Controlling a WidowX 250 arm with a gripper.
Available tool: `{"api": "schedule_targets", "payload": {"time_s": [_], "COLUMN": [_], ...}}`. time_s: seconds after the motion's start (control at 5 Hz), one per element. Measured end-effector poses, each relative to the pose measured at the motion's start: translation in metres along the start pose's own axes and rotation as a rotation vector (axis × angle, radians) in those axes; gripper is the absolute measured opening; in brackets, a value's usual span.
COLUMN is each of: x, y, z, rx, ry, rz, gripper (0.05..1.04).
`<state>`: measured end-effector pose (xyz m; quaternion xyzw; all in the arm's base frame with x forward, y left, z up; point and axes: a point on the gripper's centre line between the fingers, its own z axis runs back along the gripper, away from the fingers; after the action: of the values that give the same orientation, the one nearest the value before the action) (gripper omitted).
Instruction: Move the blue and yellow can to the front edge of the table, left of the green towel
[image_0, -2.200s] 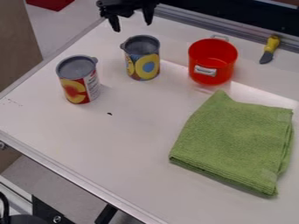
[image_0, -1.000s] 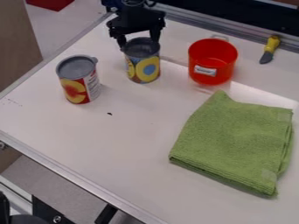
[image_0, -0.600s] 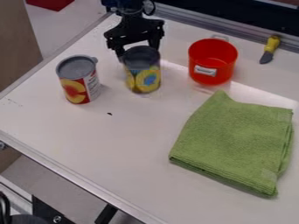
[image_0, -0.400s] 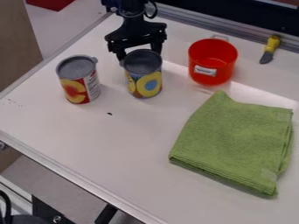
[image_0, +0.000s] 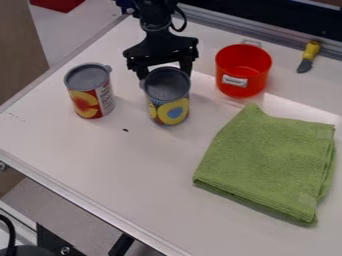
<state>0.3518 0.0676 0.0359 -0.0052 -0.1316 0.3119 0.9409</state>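
Yellow can is the landmark, upright, over the left-centre part of the bench. Can't tell if its base touches the bench. Grey top, label with yellow rings and blue, small tab at the left of the rim. Claw is right at the far side of the yellow can, by its rim. Can't tell whether it is gripping the can or just open against it. Black arm comes in from the top edge, directly beyond the yellow can, with a loop of black cable beside it.

Red can: upright, left of the yellow can and near it, well apart from the claw. Grey top, fruit on the label, tab at upper right of the rim. Pot: red, upright, right of the yellow can and a bit farther back. White label on its front, handle at the back. Knife: lying far right of the yellow can, beyond the pot, yellow handle, grey blade pointing toward the near side. Cloth: green, folded, flat on the bench, to the right of the yellow can and nearer the camera. Biggest thing on the bench. Dark speck: just nearer the camera than the yellow can, and to its left. Metal rail runs along the bench's far side, behind the yellow can.
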Motion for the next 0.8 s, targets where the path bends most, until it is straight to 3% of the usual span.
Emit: {"api": "schedule_targets", "payload": {"time_s": [0.4,0.8], "x": [-0.020,-0.045], "y": [0.001,0.001], "z": [-0.009,-0.004], "rx": [0.037,0.026], "ry": [0.018,0.019], "rz": [-0.029,-0.108], "gripper": [1.000,1.000]}}
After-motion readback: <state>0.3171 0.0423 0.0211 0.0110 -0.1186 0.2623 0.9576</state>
